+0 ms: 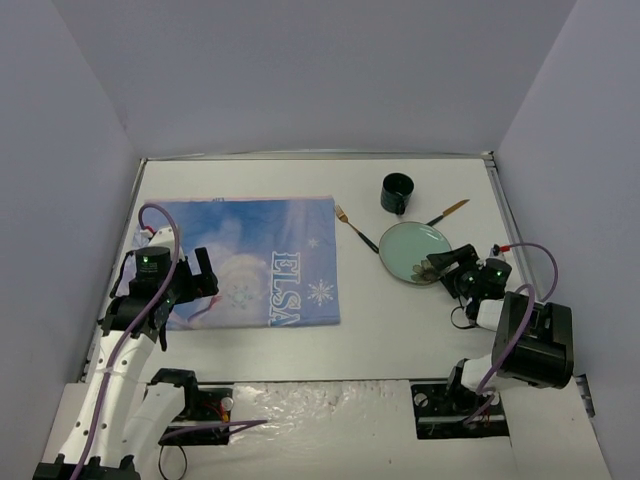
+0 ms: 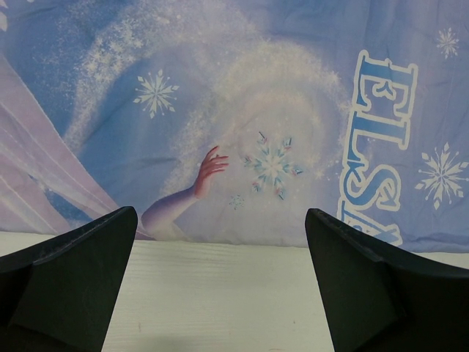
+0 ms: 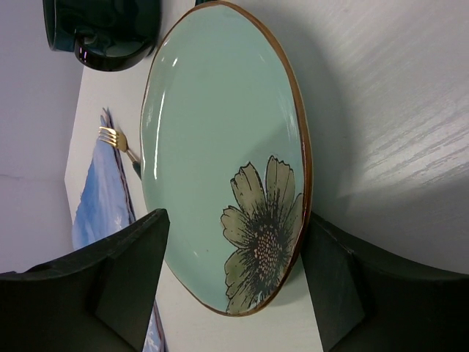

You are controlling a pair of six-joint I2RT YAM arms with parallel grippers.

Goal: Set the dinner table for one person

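Note:
The dinner table is a white top with a thin metal rim. A pale green plate with a brown rim and a flower print lies at its right. My right gripper is open at the plate's near right edge. In the right wrist view its gripper straddles the flowered rim of the plate, one finger over it and one beside it. A gold fork, a knife and a dark green mug lie around the plate. My left gripper is open and empty.
A blue "ELSA" cloth placemat lies flat at the left centre. My left gripper hangs over the placemat's near edge, with bare white table below. Grey walls enclose the table on three sides.

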